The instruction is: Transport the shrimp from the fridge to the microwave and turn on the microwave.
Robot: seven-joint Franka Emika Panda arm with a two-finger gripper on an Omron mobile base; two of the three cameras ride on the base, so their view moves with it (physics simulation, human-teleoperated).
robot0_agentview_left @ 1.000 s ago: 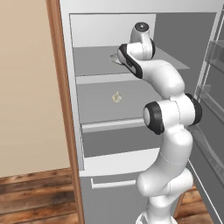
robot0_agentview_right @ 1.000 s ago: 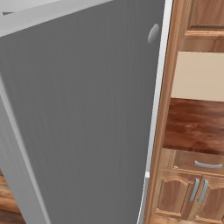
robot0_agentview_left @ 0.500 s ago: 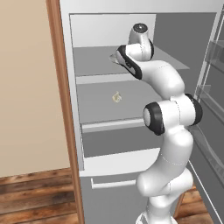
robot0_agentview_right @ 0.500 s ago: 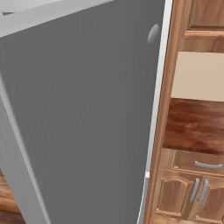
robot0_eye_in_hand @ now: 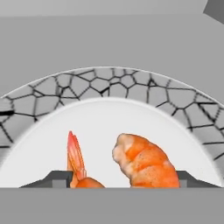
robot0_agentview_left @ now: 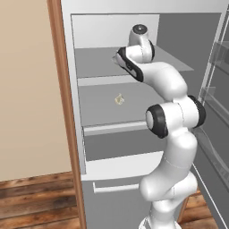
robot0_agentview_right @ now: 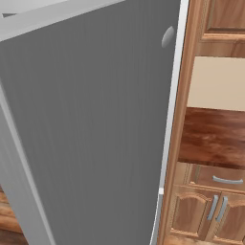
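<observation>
Grey shelving is filling the open fridge (robot0_agentview_left: 134, 129), which is standing between a brown wood jamb (robot0_agentview_left: 67, 112) and its clear door bins (robot0_agentview_left: 217, 103) at 3 o'clock in the left base view. Warm wooden cabinets (robot0_agentview_right: 210, 206) and a dark counter (robot0_agentview_right: 215, 139) are showing at 3 o'clock in the right base view, beside the grey outer face of the fridge door (robot0_agentview_right: 91, 134).

1. Arm position: the white arm (robot0_agentview_left: 172, 134) is rising from the 5 o'clock corner and is reaching toward 12 o'clock, with its wrist over the top shelf (robot0_agentview_left: 94, 62).
2. Gripper position: the gripper (robot0_eye_in_hand: 118, 179) is sitting low over a white plate (robot0_eye_in_hand: 109, 118) with a cracked grey mosaic rim.
3. Task object: the shrimp (robot0_eye_in_hand: 144, 162) is lying on that plate on the top shelf, its thick orange body at 5 o'clock in the hand view and its thin tail fin pointing up at 7 o'clock.
4. Gripper state: the dark finger tips (robot0_eye_in_hand: 59, 178) are standing on either side of the shrimp, apart from each other; contact with the shrimp is possibly being made, but the lower edge of the hand view is hiding it, so a grip cannot be confirmed.
5. Other contents: a small pale lump (robot0_agentview_left: 119, 99) is resting on the second shelf, at 6 o'clock from the wrist.
</observation>
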